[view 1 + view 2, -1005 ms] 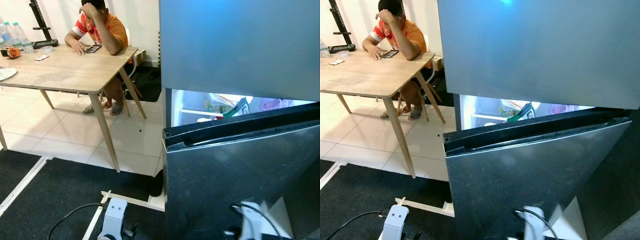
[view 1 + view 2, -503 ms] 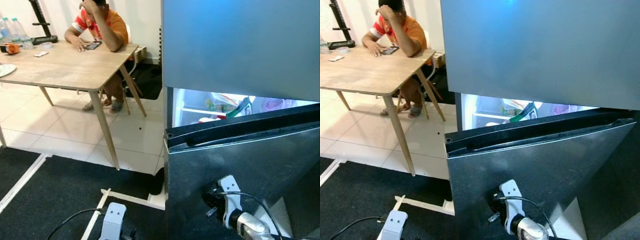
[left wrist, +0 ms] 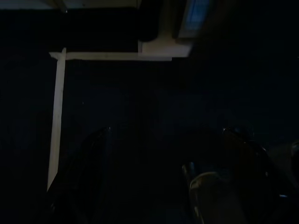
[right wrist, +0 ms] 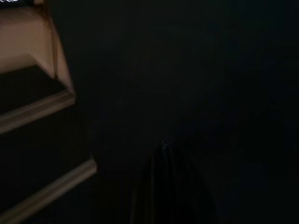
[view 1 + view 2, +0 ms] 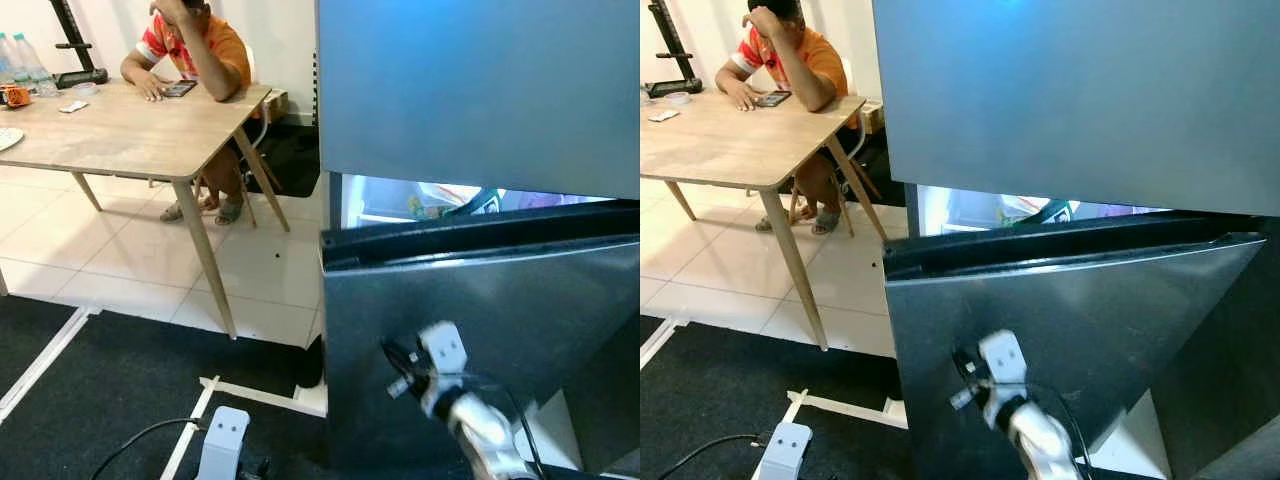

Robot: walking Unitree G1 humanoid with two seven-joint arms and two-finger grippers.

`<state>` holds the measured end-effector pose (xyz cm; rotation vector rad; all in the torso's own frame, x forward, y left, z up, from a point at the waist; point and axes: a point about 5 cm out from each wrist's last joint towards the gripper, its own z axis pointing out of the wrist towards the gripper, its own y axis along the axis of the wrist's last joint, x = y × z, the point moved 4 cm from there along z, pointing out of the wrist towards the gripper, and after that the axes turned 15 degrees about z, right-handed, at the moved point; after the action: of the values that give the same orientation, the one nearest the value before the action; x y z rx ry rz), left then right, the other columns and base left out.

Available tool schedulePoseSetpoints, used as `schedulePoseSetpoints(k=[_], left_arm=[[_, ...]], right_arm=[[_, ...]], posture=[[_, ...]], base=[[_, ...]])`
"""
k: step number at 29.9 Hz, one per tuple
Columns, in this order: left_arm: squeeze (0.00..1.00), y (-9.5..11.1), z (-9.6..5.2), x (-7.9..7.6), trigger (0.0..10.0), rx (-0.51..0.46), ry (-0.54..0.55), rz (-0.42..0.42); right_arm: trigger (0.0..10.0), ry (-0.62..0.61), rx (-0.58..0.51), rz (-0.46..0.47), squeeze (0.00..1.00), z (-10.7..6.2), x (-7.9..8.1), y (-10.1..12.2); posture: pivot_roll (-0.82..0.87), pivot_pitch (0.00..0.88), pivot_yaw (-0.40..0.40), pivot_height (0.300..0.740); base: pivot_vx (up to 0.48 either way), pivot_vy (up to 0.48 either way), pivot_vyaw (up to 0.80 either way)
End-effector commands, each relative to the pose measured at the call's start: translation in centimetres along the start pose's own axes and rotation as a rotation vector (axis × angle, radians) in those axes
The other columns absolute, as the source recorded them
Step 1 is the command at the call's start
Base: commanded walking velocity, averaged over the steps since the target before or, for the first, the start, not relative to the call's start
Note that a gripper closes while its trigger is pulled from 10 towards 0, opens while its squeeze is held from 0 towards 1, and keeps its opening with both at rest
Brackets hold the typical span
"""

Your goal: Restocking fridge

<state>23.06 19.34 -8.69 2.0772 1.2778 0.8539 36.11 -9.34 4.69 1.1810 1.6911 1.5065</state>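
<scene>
Fridge door [image 5: 520, 300] ajar | R jaws [image 5: 398, 372] against its face | jaws' gap: can't tell

A silver right arm [image 5: 478, 432] with a white wrist block, black cable and small screws; a white-capped left arm [image 5: 224, 440]

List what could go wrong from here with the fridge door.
1. The right tool is up against the face of the half-open door; if it pushes the door shut, the restocking may be cut short.
2. Packed items sit just behind the door's top edge; any that stick out might get caught.
3. The cable on the left arm could snag.
</scene>
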Motion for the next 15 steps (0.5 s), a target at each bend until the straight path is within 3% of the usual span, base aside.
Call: schedulePoseSetpoints(k=[1,3,5,8,14,15], left_arm=[[0.00,-0.8,-0.3,0.4,10.0,0.029,-0.002,0.016],[0.00,-0.6,-0.2,0.5,10.0,0.027,-0.002,0.019],[0.00,-0.2,0.0,0.8,10.0,0.018,0.005,0.021],[0.00,0.1,0.0,0.9,10.0,0.011,0.015,0.017],[0.00,-0.1,0.0,0.8,10.0,0.011,0.019,0.009],[0.00,-0.7,-0.3,0.4,10.0,0.020,0.015,-0.001]], right_arm=[[10.0,-0.084,-0.047,-0.048,0.00,1.3,-0.5,2.5],[10.0,-0.136,-0.052,-0.073,0.00,1.9,-1.0,3.6],[10.0,-0.332,-0.094,-0.082,0.00,2.5,-3.6,7.1],[10.0,-0.473,-0.132,-0.072,0.00,2.0,-5.9,9.1],[10.0,-0.488,-0.117,-0.080,0.00,1.3,-6.6,8.0],[10.0,-0.417,-0.027,-0.036,0.00,0.3,-6.3,3.7]], posture=[[0.01,0.072,0.012,0.740],[0.01,0.072,0.012,0.740],[0.01,0.066,0.019,0.740],[0.01,0.064,0.012,0.740],[0.00,0.066,0.005,0.740],[0.00,0.069,0.005,0.740]], base=[[0.000,0.000,0.00],[0.000,0.000,0.00],[0.000,0.000,0.00],[0.000,0.000,0.00],[0.000,0.000,0.00],[0.000,0.000,0.00]])
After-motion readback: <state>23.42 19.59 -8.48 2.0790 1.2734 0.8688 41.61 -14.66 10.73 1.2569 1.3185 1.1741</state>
